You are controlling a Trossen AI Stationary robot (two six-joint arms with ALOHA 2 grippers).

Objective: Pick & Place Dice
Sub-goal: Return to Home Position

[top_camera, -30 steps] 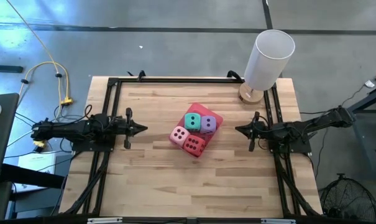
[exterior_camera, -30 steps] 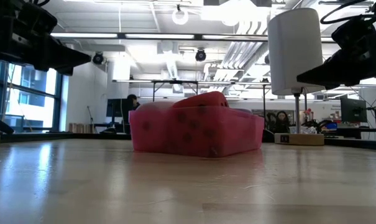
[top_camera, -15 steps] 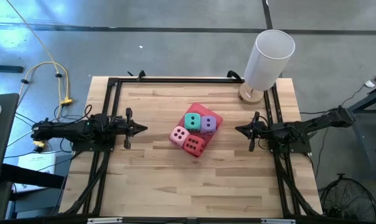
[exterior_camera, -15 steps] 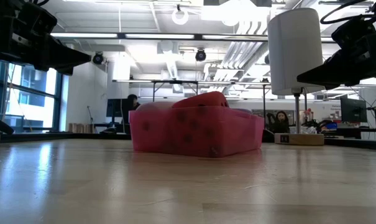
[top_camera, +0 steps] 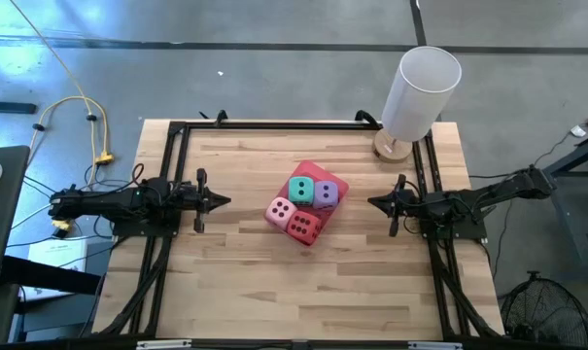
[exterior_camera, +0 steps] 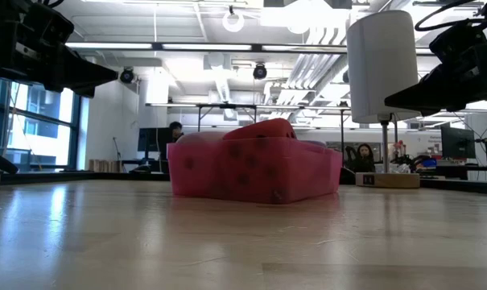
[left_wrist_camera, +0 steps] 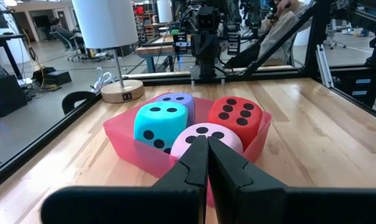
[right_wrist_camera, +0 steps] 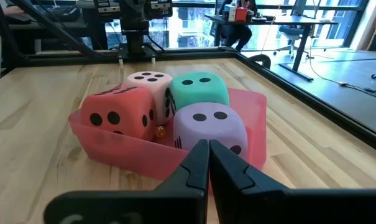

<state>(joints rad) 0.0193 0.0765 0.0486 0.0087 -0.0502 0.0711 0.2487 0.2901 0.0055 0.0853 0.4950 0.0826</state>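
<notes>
Dice distinct overhead; tray screens low.

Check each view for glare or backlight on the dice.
High view: even light, dice plain in the tray. Low view: bright ceiling lights behind, sheen on the table, dice only dim pips through the tray wall. Both wrist views: dice well lit, no glare on them.

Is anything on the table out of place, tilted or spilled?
Nothing stands out. The four dice sit inside the pink tray, which is turned askew to the table. The left gripper and right gripper rest at the sides, jaws shut.
</notes>
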